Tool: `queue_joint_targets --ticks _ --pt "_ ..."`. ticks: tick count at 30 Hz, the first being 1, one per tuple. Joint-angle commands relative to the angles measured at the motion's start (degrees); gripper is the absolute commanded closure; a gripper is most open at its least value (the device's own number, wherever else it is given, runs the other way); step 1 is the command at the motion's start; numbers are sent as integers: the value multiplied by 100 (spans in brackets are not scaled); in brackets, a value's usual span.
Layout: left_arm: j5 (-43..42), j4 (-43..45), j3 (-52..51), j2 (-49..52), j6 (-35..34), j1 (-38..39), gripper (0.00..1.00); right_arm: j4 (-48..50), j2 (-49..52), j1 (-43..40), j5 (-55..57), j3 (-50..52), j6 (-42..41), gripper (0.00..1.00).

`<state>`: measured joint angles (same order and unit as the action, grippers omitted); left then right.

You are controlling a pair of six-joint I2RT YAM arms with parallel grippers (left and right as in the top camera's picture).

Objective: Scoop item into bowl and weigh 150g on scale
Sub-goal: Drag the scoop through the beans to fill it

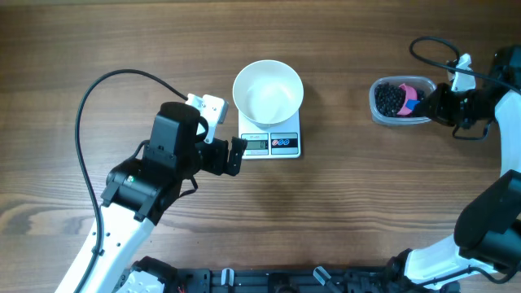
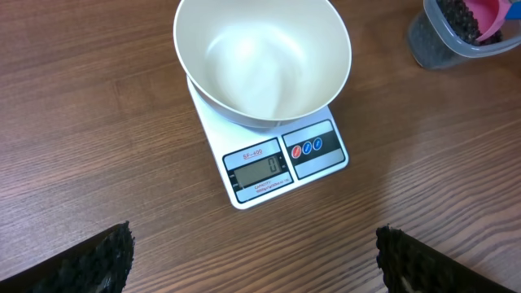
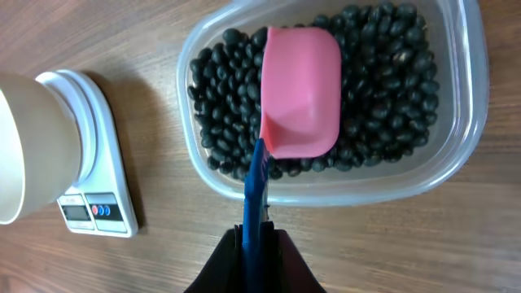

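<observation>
beans [image 3: 220, 122]: a loose black heap filling the clear tub at the far right of the counter, well apart from the bowl.
tub [image 1: 376, 112]: clear plastic with rounded corners. Its left rim faces the scale, and its right rim lies just beside the right arm.
scoop [image 3: 299, 89]: a pink cup resting on the beans in the right part of the tub. Its blue handle [image 3: 256, 183] crosses the tub's rim outward.
right jaws: closed tight on the blue handle, just outside the tub's rim, over bare wood.
bowl [image 1: 268, 89]: white, round and upright on the far part of the scale. Its white inside shows down to the bottom, and its rim overhangs the platform on the left, right and far sides.
scale [image 2: 281, 159]: white, flat on the counter and turned slightly. The display and three round buttons on its near edge lie uncovered, and the display reads 0.
left jaws: spread wide and holding nothing, just left of the scale's near left corner and apart from it. The finger pads [image 2: 98, 260] sit at the bottom corners of the wrist view with bare wood between them.
open room: a wide stretch of bare counter [image 1: 342, 195] runs between scale and tub and along the whole near side of the scale.
edges: a black cable [image 1: 89, 106] loops over the left part of the counter behind the left arm [image 1: 175, 142]. The right arm [image 1: 480, 102] crowds the right edge.
</observation>
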<state>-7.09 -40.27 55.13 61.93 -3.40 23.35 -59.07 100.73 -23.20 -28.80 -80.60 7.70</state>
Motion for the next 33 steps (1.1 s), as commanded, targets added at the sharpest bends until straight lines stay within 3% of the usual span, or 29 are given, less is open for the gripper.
queue_joint_targets --ticks 1,25,33 --pt "57 -2 28 13 -50 17 0 55 74 9 -476 87 -85 96" --pt "57 -2 28 13 -50 17 0 -181 76 2 -730 114 122 96" --pt "57 -2 28 13 -50 17 0 160 76 -13 -732 114 -184 96"
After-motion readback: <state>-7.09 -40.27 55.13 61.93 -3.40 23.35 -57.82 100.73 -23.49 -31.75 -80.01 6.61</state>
